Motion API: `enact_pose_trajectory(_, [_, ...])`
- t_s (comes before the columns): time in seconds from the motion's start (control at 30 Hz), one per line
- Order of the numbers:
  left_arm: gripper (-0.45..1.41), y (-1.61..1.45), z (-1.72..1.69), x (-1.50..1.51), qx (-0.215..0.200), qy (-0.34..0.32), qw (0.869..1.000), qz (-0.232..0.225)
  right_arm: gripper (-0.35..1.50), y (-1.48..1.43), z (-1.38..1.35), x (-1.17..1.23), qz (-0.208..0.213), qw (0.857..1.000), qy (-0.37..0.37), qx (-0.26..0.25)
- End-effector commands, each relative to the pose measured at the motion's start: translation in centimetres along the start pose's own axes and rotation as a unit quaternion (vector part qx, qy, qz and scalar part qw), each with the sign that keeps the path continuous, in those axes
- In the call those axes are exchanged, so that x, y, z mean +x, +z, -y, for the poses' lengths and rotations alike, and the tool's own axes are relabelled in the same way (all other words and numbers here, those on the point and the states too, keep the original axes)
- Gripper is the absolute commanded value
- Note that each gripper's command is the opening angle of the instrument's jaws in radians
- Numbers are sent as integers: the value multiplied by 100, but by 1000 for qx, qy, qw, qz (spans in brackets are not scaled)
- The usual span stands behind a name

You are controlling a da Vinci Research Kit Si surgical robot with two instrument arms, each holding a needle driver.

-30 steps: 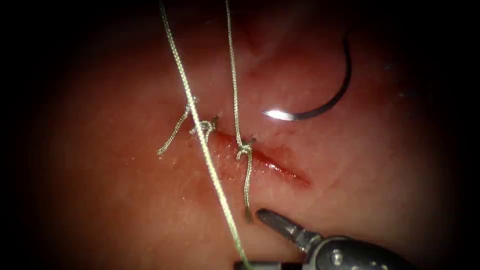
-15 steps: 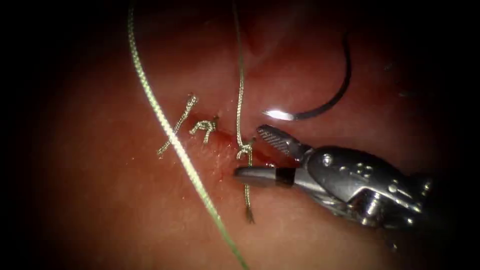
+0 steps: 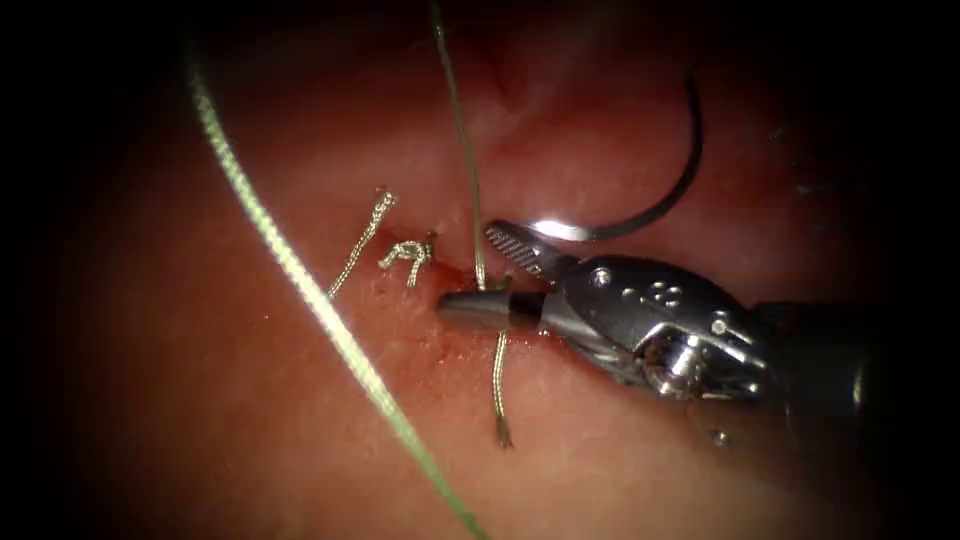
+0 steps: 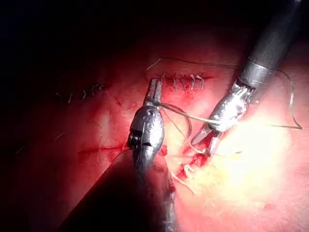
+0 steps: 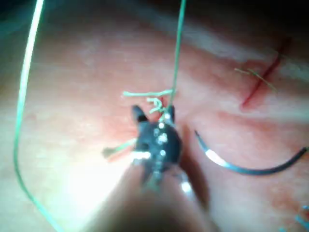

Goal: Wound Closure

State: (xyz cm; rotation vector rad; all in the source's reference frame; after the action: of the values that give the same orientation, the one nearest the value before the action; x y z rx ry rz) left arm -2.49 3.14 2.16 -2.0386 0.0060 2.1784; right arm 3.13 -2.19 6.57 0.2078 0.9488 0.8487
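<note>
In the endoscope view the right arm's steel needle driver [image 3: 478, 272] reaches in from the right over the reddish, wet pork-belly tissue [image 3: 250, 420] and stands with its 2 jaws apart, one on each side of the thin green-white braided thread [image 3: 468, 165] that rises from the knot at the narrow red cut [image 3: 455, 275]; the jaws straddle the strand just above the knot and hold nothing. The short cut tail of thread [image 3: 498, 385] hangs from the knot toward the viewer, and 2 older cut ends of thread [image 3: 408, 252] lie just left of the cut. A thicker-looking loop of the same thread [image 3: 300, 280] sweeps across the left of the tissue. The dark curved steel needle [image 3: 655, 205] lies free on the tissue to the right of the cut, not in the tissue, its bright end just beyond the upper jaw. Compared with 0.5 s ago, the tool has moved up and left so that the strand now lies between its jaws, and the loop has swung further left; the needle has not moved. In the left wrist view the left arm's silver needle driver [image 4: 154, 92] grips the thread [image 4: 186, 112] with closed jaws, while the right tool [image 4: 205, 140] stands open over the cut. In the right wrist view the right tool [image 5: 153, 115] brackets the rising thread [image 5: 177, 43], with the needle [image 5: 241, 166] lying flat nearby, well clear of the jaws.
</note>
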Motion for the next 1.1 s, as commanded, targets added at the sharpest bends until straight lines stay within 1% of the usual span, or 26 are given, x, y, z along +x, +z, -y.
enact_pose_trajectory(0.03, [-45, 6, 2, -4, 0, 2, 1000, -1, 136, 11, 2, 1, -1, 1000, 0, 0])
enact_pose_trajectory(0.17, [-45, 5, -2, 0, -1, 2, 1000, 0, 136, 23, 3, 3, -1, 1000, 1, 0])
enact_pose_trajectory(0.2, [-45, 5, -4, 3, -1, 2, 1000, 0, 136, 30, 4, 2, -1, 1000, 1, 0])
enact_pose_trajectory(0.33, [-45, 6, -7, 9, -2, 0, 1000, 0, 136, 38, 2, 0, -2, 1000, 0, -2])
enact_pose_trajectory(0.37, [-45, 5, -10, 16, -2, 1, 1000, -1, 136, 45, -2, -3, -3, 1000, -1, -2])
enact_pose_trajectory(0.57, [-45, 7, -14, 32, -1, 6, 1000, -2, 136, 55, -7, -8, -2, 1000, -4, -3])
enact_pose_trajectory(0.7, [-45, 9, -17, 38, 0, 4, 1000, -2, 136, 62, -5, -5, -1, 1000, -3, 2])
enact_pose_trajectory(0.8, [-45, 10, -18, 40, 0, 4, 1000, -2, 136, 66, -4, -3, -4, 1000, -2, 5])
enact_pose_trajectory(0.87, [-45, 10, -17, 40, 0, 4, 1000, -1, 140, 69, -2, -2, -4, 1000, -2, 4])
enact_pose_trajectory(1.1, [-45, 15, -19, 37, 1, 5, 1000, -2, 140, 75, 2, 4, -6, 1000, 0, 9])
